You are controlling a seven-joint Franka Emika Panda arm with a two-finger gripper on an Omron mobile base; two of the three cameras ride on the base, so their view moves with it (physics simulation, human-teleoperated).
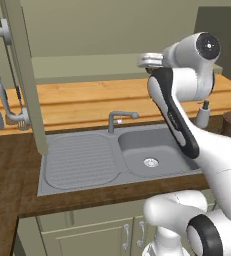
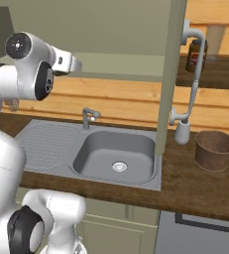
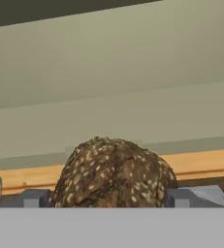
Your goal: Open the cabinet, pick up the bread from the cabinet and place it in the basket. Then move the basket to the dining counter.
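In the hand view the end effector is spread wide, one finger at each side of the bread, a round brown loaf with pale seeds. The fingers hold the loaf. The bread is held up in front of the cabinet.

In the right base view, going from left, the grey sink is set in the dark wood counter. Next comes the open cabinet door with its curved silver handle. The brown woven basket stands upright near the right edge of the counter, just beside the handle's lower end.
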